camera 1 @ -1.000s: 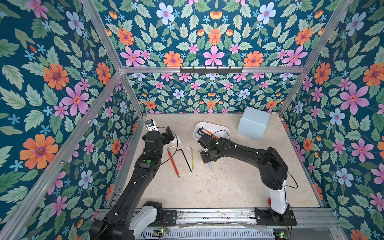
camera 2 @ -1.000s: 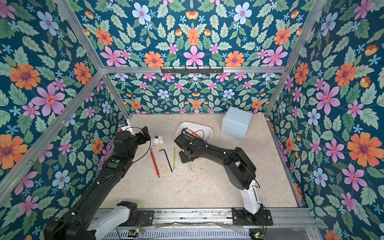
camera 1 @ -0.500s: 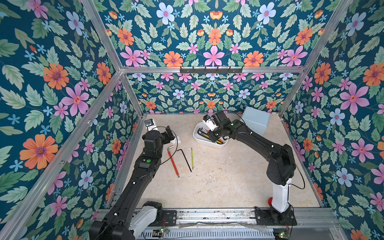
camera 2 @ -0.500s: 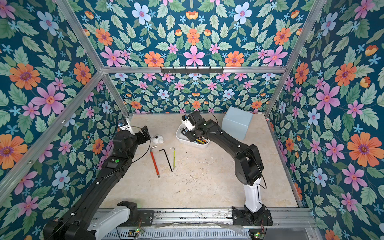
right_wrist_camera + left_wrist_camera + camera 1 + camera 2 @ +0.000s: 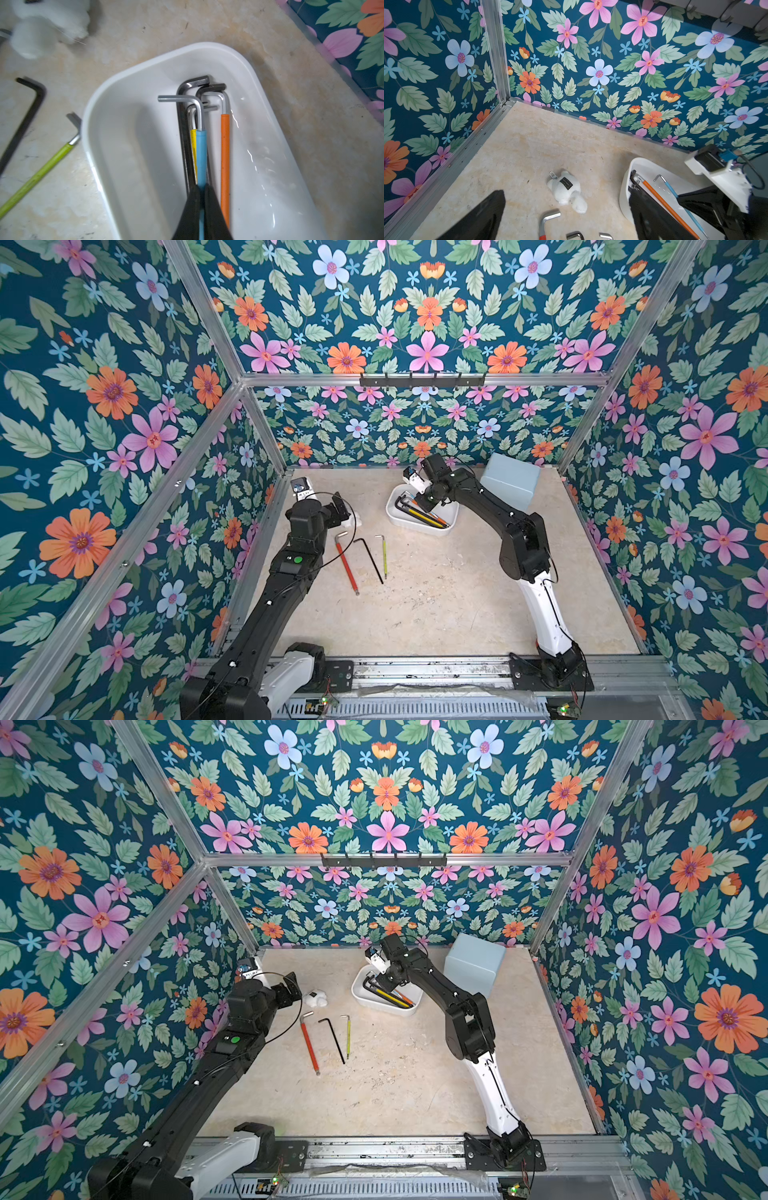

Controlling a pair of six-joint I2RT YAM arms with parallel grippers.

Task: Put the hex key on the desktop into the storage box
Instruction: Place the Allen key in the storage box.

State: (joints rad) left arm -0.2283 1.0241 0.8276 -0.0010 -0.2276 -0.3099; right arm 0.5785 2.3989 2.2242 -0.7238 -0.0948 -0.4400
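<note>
The red hex key, black hex key and green hex key lie left of centre on the table, long axes running near to far. Just beyond them the left gripper hangs wide open. Farther off, the outstretched right arm's right gripper is clamped on the blue hex key, held lengthwise inside the storage box.

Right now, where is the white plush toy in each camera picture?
In a top view: the plush toy peeks out beside the left arm, left of the storage box.
In a top view: plush toy seen whole, same spot.
Left wrist: plush toy just beyond the bent red hex key.
Right wrist: plush toy blurred, past the black hex key.
Shared landmark: the white storage box.
</note>
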